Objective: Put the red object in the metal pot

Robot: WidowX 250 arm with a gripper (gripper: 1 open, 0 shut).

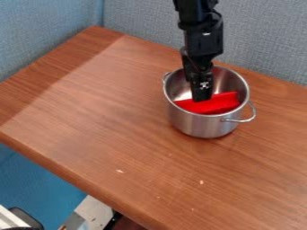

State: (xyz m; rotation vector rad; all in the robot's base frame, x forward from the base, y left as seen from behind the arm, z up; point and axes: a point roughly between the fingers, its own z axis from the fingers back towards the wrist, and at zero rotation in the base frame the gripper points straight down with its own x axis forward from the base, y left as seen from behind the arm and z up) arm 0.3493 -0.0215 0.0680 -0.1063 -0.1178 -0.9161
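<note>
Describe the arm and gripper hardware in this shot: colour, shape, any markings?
The arm is black and chunky, entering from the top edge. It narrows into a slim black gripper with narrow fingers and a small white mark near the tip. No cables are clear at this resolution.

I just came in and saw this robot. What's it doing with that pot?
A robot arm is putting a red block into a shiny metal pot on a wooden table. The block now lies flat on the pot's bottom. The gripper points down into the pot just above the block; whether it has let go is hard to tell.
</note>
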